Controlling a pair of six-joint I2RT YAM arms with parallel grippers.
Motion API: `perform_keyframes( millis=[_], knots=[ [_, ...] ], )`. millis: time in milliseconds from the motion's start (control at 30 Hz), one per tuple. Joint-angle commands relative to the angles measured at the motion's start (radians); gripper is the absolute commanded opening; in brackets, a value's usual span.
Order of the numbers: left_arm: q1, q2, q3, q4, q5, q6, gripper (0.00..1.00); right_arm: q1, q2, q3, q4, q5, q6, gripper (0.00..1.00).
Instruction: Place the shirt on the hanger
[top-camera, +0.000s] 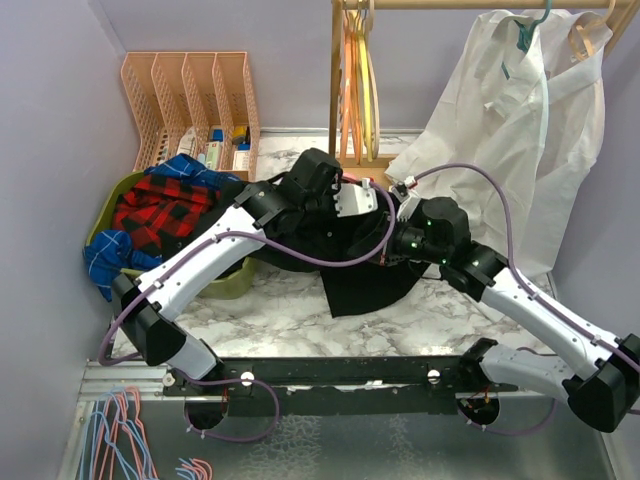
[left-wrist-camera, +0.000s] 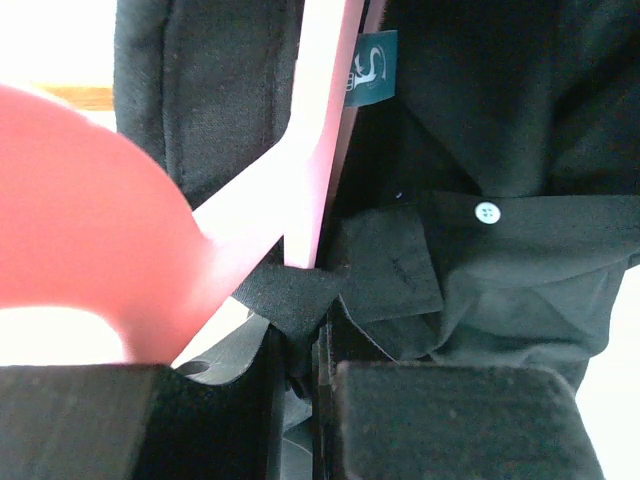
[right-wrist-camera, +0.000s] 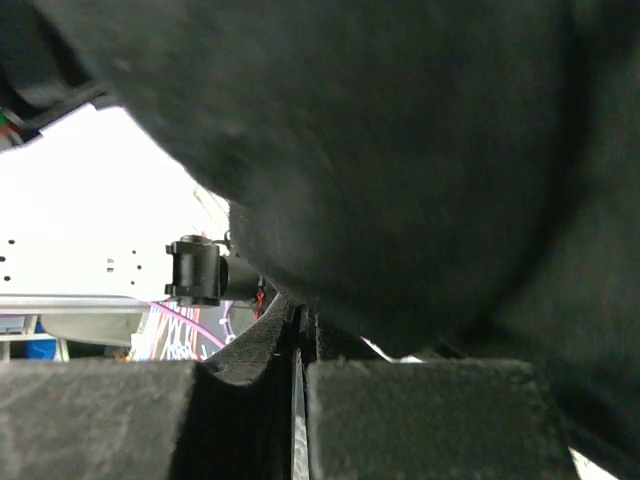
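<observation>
The black shirt (top-camera: 355, 260) hangs bunched between my two grippers over the marble table. In the left wrist view the shirt (left-wrist-camera: 520, 120) shows a white button and a teal neck label. The pink hanger (left-wrist-camera: 318, 150) runs up inside its collar, and a blurred pink part of it fills the left of that view. My left gripper (left-wrist-camera: 298, 365) is shut on a fold of the black cloth right under the hanger; it also shows in the top view (top-camera: 345, 198). My right gripper (right-wrist-camera: 300, 345) is shut on the shirt's cloth (right-wrist-camera: 400, 150), beside the left one in the top view (top-camera: 398, 238).
A green basket (top-camera: 105, 205) with the red-and-black plaid garment (top-camera: 165, 212) stands at the left. A peach rack (top-camera: 190, 95) is behind it. Orange and yellow hangers (top-camera: 358, 80) and white shirts (top-camera: 525, 130) hang on the wooden rail at the back. Spare hangers (top-camera: 120, 440) lie at the near left.
</observation>
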Motion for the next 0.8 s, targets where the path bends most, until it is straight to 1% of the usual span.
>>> perform_keyframes(
  millis=[0,33,67,100,133,167,200,333,433,500,567,667,767],
  knots=[
    [-0.006,-0.063,-0.018,-0.031,0.170,-0.056,0.00,0.023,-0.063,-0.040,0.155,0.040,-0.026,0.06],
    [-0.003,-0.075,-0.036,-0.032,0.177,-0.041,0.00,0.023,-0.091,-0.052,0.164,0.051,-0.056,0.16],
    [0.004,-0.085,-0.048,-0.036,0.182,-0.027,0.00,0.023,-0.123,-0.070,0.170,0.058,-0.091,0.31],
    [0.014,-0.092,-0.053,-0.039,0.186,-0.013,0.00,0.023,-0.157,-0.090,0.179,0.058,-0.123,0.49],
    [0.026,-0.095,-0.050,-0.045,0.191,-0.004,0.00,0.023,-0.197,-0.115,0.184,0.055,-0.155,0.81],
    [0.047,-0.096,-0.041,-0.062,0.210,0.006,0.00,0.023,-0.237,-0.140,0.185,0.051,-0.186,0.98],
    [0.071,-0.094,-0.025,-0.081,0.242,0.016,0.00,0.023,-0.283,-0.161,0.181,0.050,-0.217,1.00],
    [0.155,-0.089,0.032,-0.184,0.388,0.082,0.00,0.022,-0.477,-0.187,0.107,0.087,-0.329,0.99],
    [0.178,-0.102,0.035,-0.236,0.424,0.144,0.00,0.023,-0.622,-0.183,0.096,0.152,-0.438,1.00],
    [0.181,-0.111,0.027,-0.251,0.422,0.171,0.00,0.023,-0.683,-0.154,0.077,0.195,-0.528,0.99],
    [0.181,-0.114,0.022,-0.254,0.417,0.182,0.00,0.023,-0.676,-0.090,0.023,0.216,-0.630,0.99],
    [0.181,-0.112,0.017,-0.254,0.401,0.191,0.00,0.022,-0.589,0.025,-0.086,0.261,-0.728,0.99],
    [0.175,-0.111,0.022,-0.268,0.392,0.201,0.00,0.022,-0.535,0.068,-0.127,0.293,-0.831,0.99]
  ],
)
